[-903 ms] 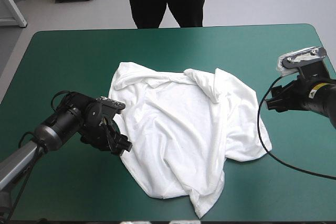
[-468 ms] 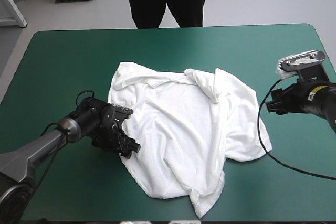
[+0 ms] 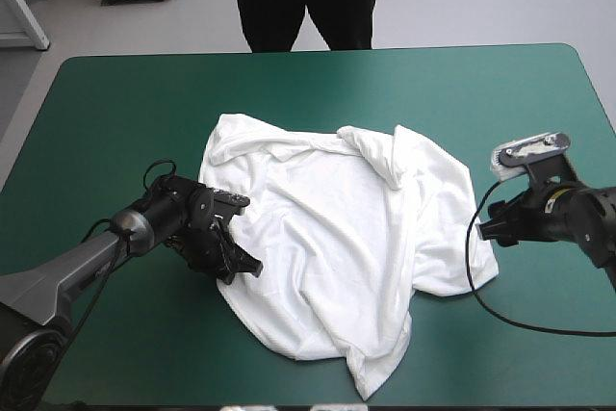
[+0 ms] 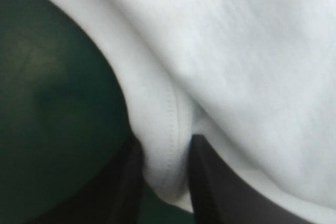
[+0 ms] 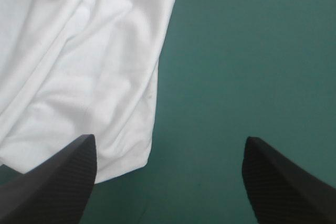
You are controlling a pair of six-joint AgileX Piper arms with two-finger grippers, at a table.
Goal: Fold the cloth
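Table (image 3: 115, 103) is covered in teal-green, and the white T-shirt (image 3: 337, 228) is spread rumpled across its middle. A hem at the shirt's left edge is pinched by the left gripper (image 4: 164, 148) — black fingers nearly closed on it. The right gripper (image 5: 168, 148) is held wide apart over bare table, just beside the shirt's right edge.

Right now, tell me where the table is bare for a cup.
Bare: the teal-green cover along the far edge, beyond the T-shirt. Crowded: the middle, where the left claw grips the T-shirt's edge and the right claw hovers beside it.
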